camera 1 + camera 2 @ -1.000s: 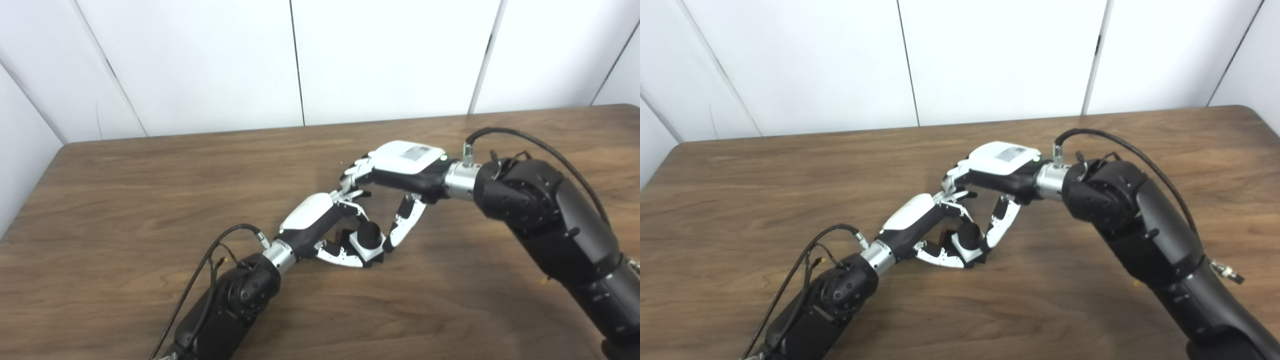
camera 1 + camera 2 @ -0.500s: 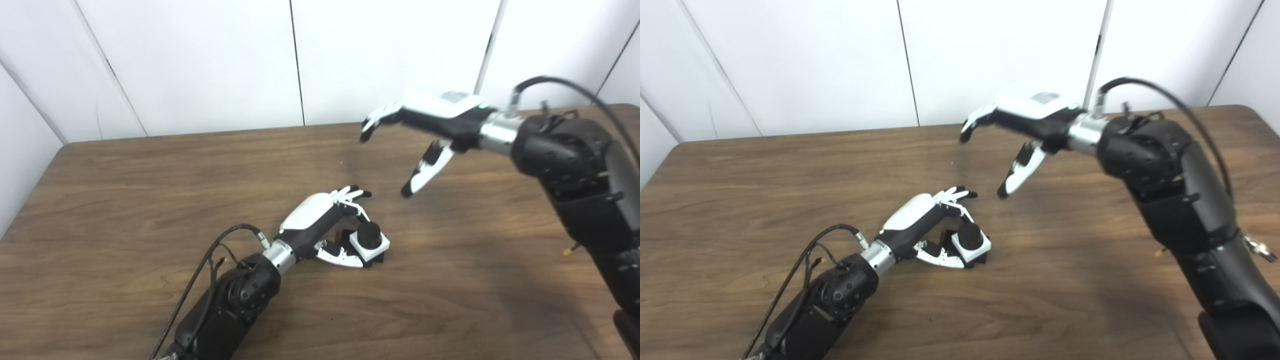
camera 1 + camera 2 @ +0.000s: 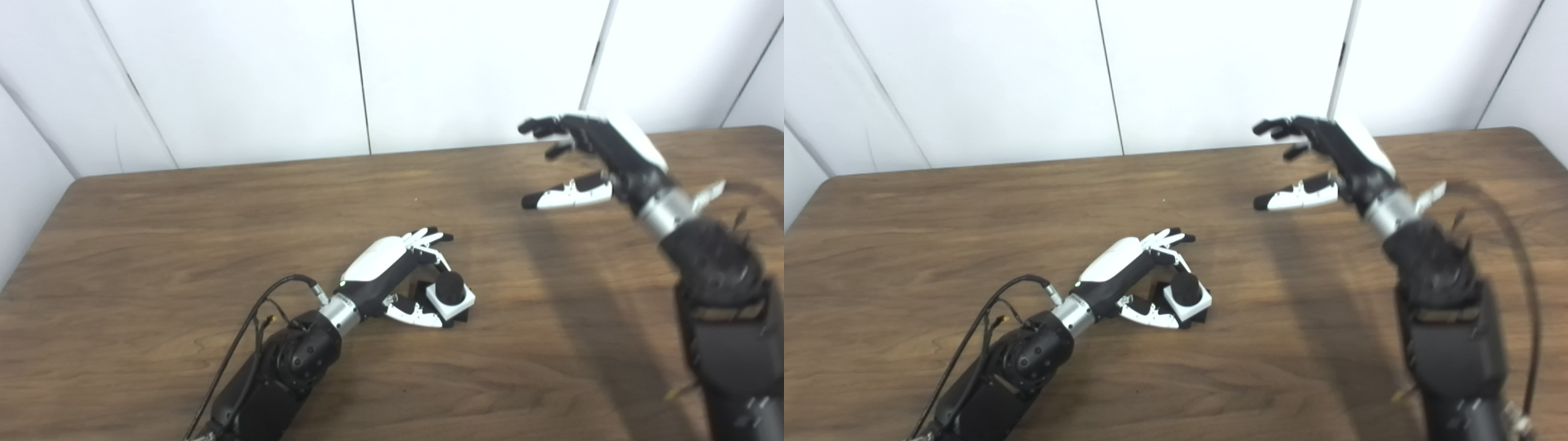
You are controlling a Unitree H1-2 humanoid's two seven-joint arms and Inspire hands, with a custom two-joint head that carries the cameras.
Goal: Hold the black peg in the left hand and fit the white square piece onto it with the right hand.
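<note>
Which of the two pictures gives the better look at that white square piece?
Neither much: both show the white piece seated around the black peg, beside the left hand. The left eye view shows it slightly larger.

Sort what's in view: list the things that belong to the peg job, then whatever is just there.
Part of the job:
black peg
white square piece, seated on the peg
left hand, around them
right hand, raised, empty

Just there:
wooden table
white wall panels
</note>
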